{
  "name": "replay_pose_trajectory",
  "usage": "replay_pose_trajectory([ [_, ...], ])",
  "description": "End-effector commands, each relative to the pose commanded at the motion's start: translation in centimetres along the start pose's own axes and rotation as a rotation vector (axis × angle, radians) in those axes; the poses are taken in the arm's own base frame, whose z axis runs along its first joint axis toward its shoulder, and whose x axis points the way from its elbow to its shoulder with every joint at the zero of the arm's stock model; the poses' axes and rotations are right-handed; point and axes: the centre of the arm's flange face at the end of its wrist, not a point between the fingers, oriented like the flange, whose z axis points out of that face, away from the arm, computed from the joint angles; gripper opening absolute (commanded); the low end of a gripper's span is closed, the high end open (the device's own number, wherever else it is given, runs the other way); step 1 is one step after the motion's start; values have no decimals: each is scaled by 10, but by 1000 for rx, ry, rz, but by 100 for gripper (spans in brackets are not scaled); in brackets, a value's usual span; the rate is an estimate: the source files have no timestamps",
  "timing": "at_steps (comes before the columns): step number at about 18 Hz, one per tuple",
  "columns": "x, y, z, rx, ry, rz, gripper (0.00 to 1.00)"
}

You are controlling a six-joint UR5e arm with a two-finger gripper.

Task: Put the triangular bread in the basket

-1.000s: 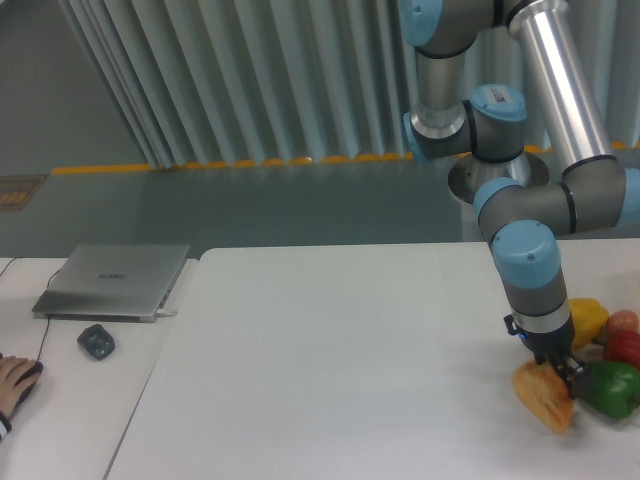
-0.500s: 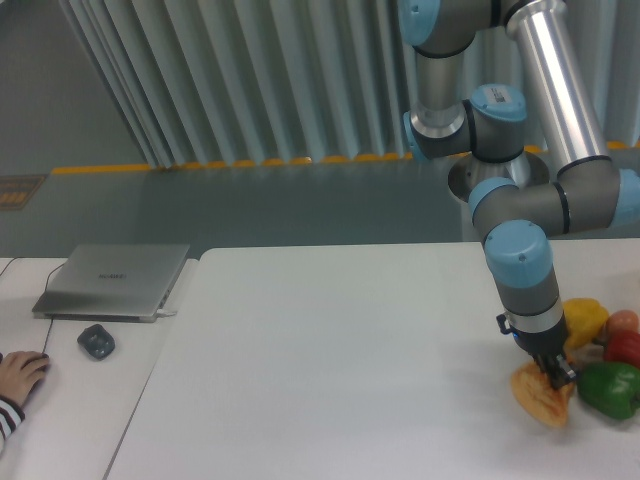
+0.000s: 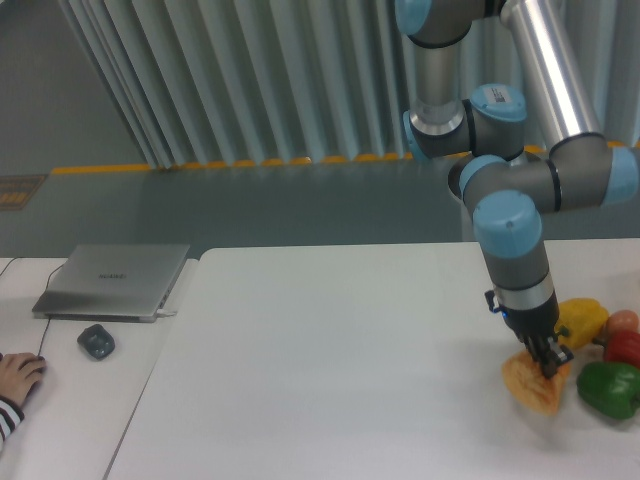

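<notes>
Fingers look pinched shut on the top edge of the triangular bread, dark tips partly buried in the crust, so exact gap is hard to read. You see the bread tilted, hanging at the near right of the worktop, blurred at its lower edge; can't tell whether it touches the surface. Just right of it sit a green pepper, a yellow pepper behind the wrist, and a red item at the frame edge. Arm comes down from above right, wrist nearly vertical.

Step in hand, as you'd judge it: grasp made, lift and carry starting. No basket is in view, so you can't say which way the carry goes. Next move calls for raising the bread clear of the peppers without knocking them.

Far left: laptop, mouse, a person's hand.
</notes>
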Motion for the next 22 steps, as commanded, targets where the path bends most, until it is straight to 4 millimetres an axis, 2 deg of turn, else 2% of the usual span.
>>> replay_pose_trajectory([
  [2,-7,20,-12,21,3,19,4],
  [8,-28,117,-30,30,40,108,4],
  [9,-31,137,-29,25,46,127,4],
  [11,-37,165,-24,17,55,153,4],
  [12,-42,189,-26,12,50,171,5],
  [16,-51,251,-18,2,61,227,5],
  [20,-57,327,-3,-1,74,286,9],
  [22,-57,345,0,29,66,297,11],
])
